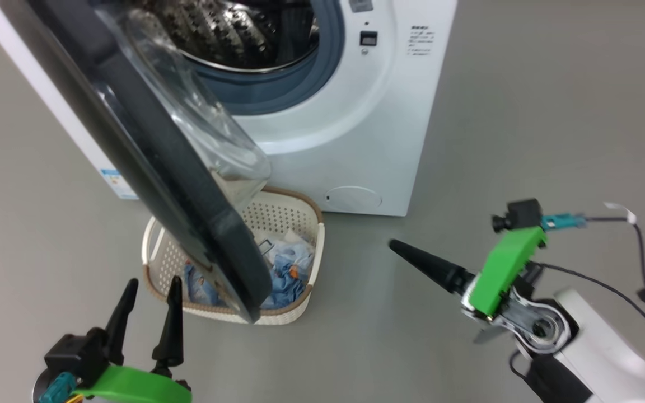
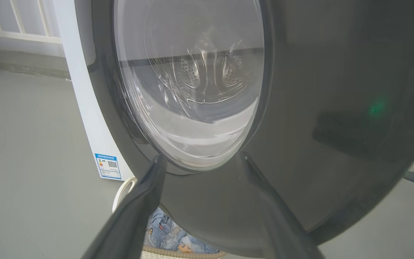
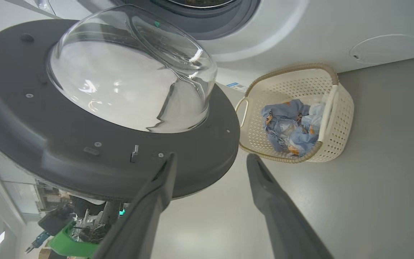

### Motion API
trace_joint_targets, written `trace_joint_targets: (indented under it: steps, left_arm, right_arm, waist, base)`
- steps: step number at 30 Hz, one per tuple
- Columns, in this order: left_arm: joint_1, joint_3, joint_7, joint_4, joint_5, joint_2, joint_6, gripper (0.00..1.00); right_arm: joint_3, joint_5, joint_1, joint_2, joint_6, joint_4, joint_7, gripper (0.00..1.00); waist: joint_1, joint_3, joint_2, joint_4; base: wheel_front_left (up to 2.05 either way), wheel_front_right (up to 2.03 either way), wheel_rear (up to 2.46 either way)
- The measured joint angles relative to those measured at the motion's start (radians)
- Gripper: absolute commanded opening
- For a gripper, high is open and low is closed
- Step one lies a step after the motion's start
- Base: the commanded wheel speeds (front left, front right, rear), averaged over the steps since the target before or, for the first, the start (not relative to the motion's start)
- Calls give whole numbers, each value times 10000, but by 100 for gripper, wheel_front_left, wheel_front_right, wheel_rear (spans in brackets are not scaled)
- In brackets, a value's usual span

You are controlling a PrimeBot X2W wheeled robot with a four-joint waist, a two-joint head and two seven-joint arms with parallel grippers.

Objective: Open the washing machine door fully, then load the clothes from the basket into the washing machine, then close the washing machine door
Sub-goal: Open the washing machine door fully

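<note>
Now the big round washing machine door with the shiny black rim (image 1: 149,145) hangs half open, above the small cream plastic basket with little holes (image 1: 286,215) that holds the light blue clothes (image 1: 291,271). The left hand (image 1: 154,281) and the right hand (image 3: 211,158) are both spread and hold nothing. It looks best to push the rim slowly, all the way back.

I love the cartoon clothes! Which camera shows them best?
The right wrist view: the soft light blue clothes with orange prints lie in plain sight inside the cream perforated plastic basket. In the head view the black-rimmed round glass door covers part of them. The left wrist view catches a small scrap under that door.
</note>
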State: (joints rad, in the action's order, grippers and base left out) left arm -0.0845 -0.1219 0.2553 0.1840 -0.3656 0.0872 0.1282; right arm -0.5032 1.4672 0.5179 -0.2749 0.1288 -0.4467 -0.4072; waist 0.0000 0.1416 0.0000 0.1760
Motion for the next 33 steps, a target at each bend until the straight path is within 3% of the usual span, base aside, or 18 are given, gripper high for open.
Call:
trace_joint_targets:
  steps: [14,25,31,33]
  left_arm:
    - [416,291,0,67,0,79,0,100]
    - [497,414,0,159,-2,71,0,100]
    - [495,510,0,163,-2,65,0,100]
    - [494,560,0,161,0,59,0,100]
  right_arm:
    - [-708,-1129,-1033,-1139,0,-424,2930,100]
    - [-1904,-2445,-1125,-1653,0,-1091,6048,100]
    - [-1766,-3110,-1114,-1699,2,-1302,6548,100]
    - [-570,-3885,-1126,-1618,2,-1099,6558,100]
  waist:
    - [0,-444,0,-512]
    - [1,-466,0,-682]
    - [0,-424,0,-712]
    - [1,-378,0,-735]
  base:
    - [0,0,0]
    - [0,0,0]
    - [0,0,0]
    - [0,0,0]
